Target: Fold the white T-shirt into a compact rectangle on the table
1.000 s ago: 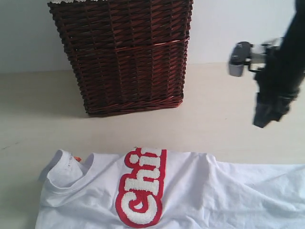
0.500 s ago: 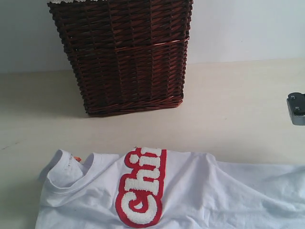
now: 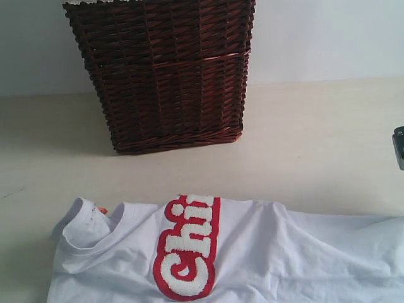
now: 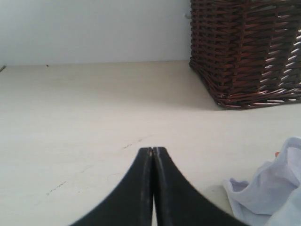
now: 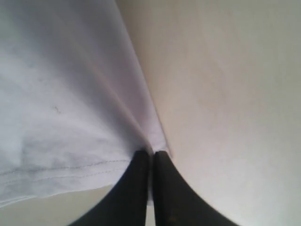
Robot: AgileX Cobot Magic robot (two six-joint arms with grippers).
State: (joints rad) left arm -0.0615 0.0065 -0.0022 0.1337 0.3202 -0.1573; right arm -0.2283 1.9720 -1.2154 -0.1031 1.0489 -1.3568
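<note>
The white T-shirt (image 3: 265,252) lies spread on the table (image 3: 315,139), with red-outlined fuzzy letters (image 3: 186,252) and its collar at the left. In the right wrist view my right gripper (image 5: 150,153) is shut on a hemmed corner of the T-shirt (image 5: 70,94), and cloth shows between its fingertips. In the left wrist view my left gripper (image 4: 153,149) is shut on nothing, well above bare table (image 4: 94,117), with a fold of the T-shirt (image 4: 268,188) beside it. Neither gripper's jaws show in the exterior view.
A tall dark wicker basket (image 3: 167,76) stands at the back of the table, behind the shirt's collar end, and appears in the left wrist view as well (image 4: 249,47). A grey part of the right arm (image 3: 400,146) pokes in at the right edge. A pale wall runs behind.
The right arm dropped out of the exterior view towards the right edge, and its jaws closed on the shirt's corner. The left gripper stayed shut.
</note>
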